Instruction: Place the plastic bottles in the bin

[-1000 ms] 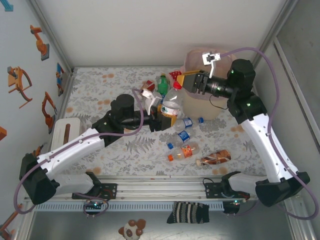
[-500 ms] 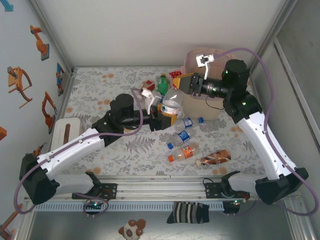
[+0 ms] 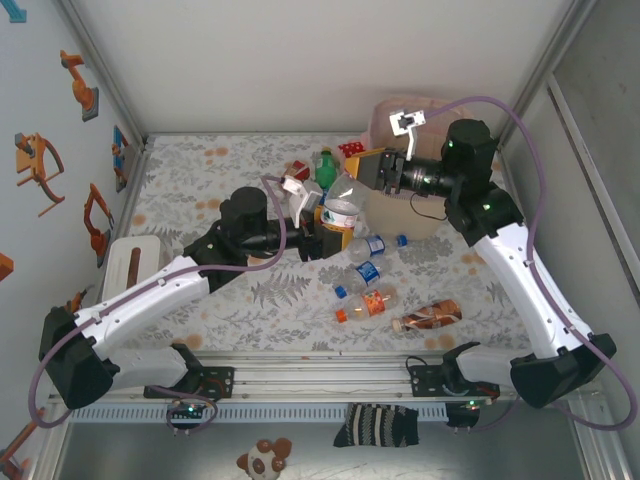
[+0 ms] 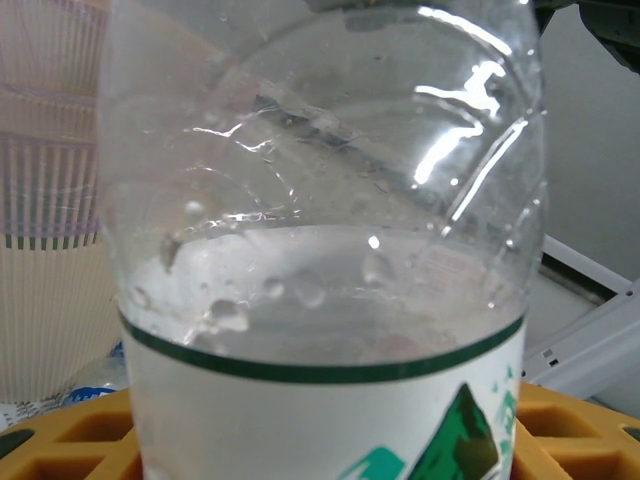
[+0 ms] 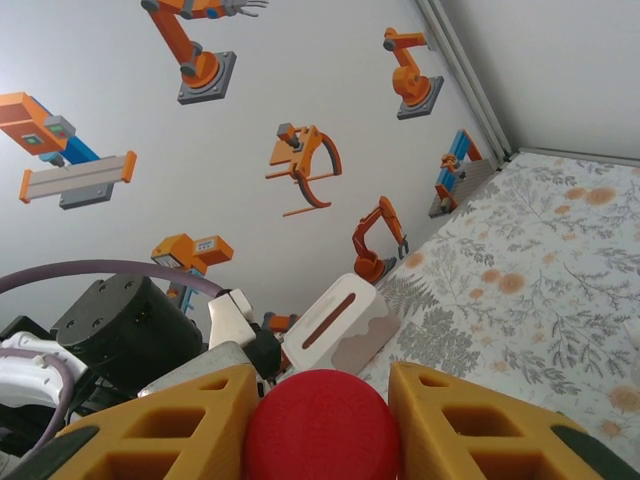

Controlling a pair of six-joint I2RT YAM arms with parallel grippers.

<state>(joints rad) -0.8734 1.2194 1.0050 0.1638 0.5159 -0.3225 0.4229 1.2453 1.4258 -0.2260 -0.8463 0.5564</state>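
Note:
A clear bottle point(image 3: 345, 203) with a white, green-printed label and a red cap is held upright above the table. My left gripper point(image 3: 335, 222) is shut on its labelled body; in the left wrist view the bottle point(image 4: 320, 250) stands between the yellow fingers point(image 4: 585, 425). My right gripper point(image 3: 368, 168) sits at the bottle's top, and its yellow fingers point(image 5: 470, 420) press both sides of the red cap point(image 5: 322, 425). The pink mesh bin point(image 3: 420, 108) with a beige body stands just right of the bottle, also seen as the bin point(image 4: 45, 200).
A green bottle point(image 3: 325, 166) stands behind the held one. Several bottles lie in front: two clear blue-labelled point(image 3: 372, 245) point(image 3: 365, 272), an orange-capped one point(image 3: 365, 305), a brown one point(image 3: 428, 315). A red dotted item point(image 3: 350, 148) and a white box point(image 3: 128, 262) are nearby.
My right gripper has moved slightly and is closing on the bottle's red cap. The left gripper and the bottle have stayed put.

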